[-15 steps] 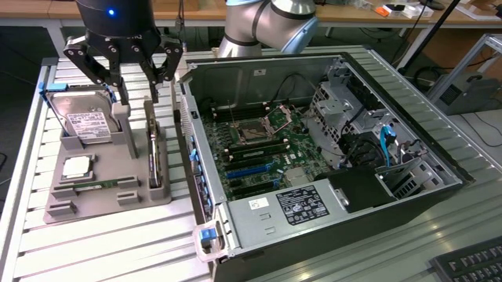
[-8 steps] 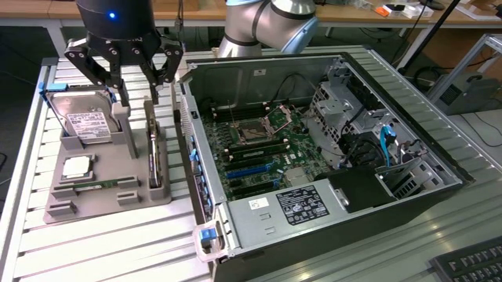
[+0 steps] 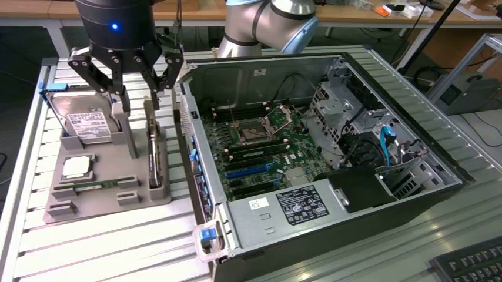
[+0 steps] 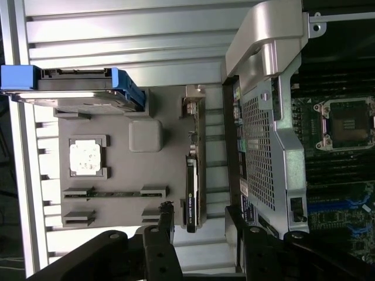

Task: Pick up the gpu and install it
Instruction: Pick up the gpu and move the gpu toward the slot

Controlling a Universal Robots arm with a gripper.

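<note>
Where the slatted table (image 3: 117, 247) comes nearest the exterior camera, a keyboard (image 3: 471, 264) corner shows at the exterior view's right. Next: the open computer case (image 3: 427, 194) lying on its side, power supply (image 3: 302, 205) at the near end, motherboard (image 3: 267, 150) behind it with bare CPU socket (image 3: 255, 132).

At the exterior view's left, just beside the case, is the grey holder (image 3: 102, 202). Contents, near to far: RAM stick (image 3: 94, 186) standing on edge in its slot; processor chip (image 3: 76, 167) in a square recess; hard drive (image 3: 84, 126) propped at a tilt, blue carrier at its far end. The gpu (image 3: 154, 155) stands on edge in the holder's slot on the side next to the case. Not installed.

The gripper (image 3: 140, 100) hangs over the far end of the gpu, jaws wide apart, nothing held. In the wrist view the fingers (image 4: 161, 234) sit either side of the card's line; contact with the card cannot be told.

The arm (image 3: 267, 23) rises behind the case. Workbenches stand farthest back.
</note>
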